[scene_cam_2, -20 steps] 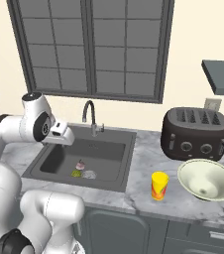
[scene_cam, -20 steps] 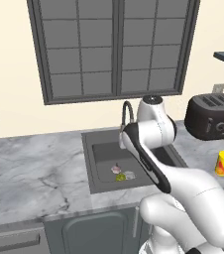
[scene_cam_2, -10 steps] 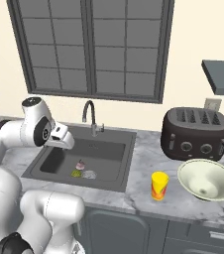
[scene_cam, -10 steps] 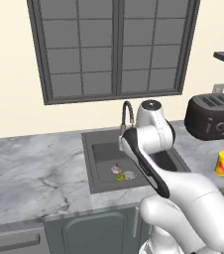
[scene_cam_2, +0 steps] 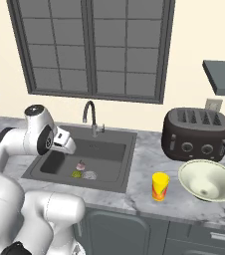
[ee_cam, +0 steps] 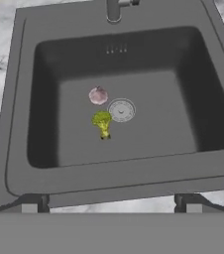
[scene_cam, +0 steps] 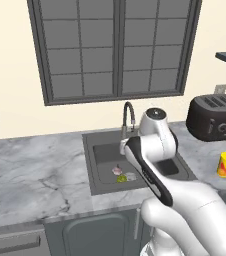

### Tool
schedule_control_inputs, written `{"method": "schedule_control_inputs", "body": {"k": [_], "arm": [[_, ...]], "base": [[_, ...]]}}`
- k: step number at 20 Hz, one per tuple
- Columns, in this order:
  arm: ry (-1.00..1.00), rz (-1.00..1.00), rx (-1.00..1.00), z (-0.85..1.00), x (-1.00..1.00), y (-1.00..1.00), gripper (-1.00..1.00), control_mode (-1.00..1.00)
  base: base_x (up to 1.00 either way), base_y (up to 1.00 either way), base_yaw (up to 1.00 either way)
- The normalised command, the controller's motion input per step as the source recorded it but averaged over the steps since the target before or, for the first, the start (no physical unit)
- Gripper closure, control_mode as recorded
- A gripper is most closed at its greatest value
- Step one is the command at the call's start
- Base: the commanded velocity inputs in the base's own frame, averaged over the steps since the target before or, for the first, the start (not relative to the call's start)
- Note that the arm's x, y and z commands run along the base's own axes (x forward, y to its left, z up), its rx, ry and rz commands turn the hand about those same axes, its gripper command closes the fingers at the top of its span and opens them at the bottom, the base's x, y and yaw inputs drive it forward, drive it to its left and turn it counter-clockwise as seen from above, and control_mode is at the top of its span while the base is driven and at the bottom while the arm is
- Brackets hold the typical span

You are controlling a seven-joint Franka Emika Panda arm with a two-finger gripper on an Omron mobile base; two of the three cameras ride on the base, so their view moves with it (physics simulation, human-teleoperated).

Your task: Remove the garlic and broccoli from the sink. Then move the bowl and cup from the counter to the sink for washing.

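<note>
Above the sink (ee_cam: pixel 15 99), my gripper (ee_cam: pixel 111 203) hangs fully open and empty; first step pending, I must descend onto the garlic (ee_cam: pixel 98 95) beside the broccoli (ee_cam: pixel 102 122).

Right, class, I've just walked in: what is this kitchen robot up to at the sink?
The robot arm is poised above the sink with its gripper open and empty. The garlic and the broccoli lie on the basin floor beside the drain disc, neither picked up yet. To the right of the sink, the yellow cup and the bowl wait on the counter, near the toaster.
</note>
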Motion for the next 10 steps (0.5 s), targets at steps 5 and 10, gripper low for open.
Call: {"method": "schedule_control_inputs", "body": {"k": [5,10], "arm": [[-0.01,0.00,0.04,-0.13,0.10,0.00,-1.00,-1.00],[0.00,0.00,0.00,-0.12,0.16,0.00,-1.00,-1.00]], "base": [[0.00,0.00,0.00],[0.00,0.00,0.00]]}}
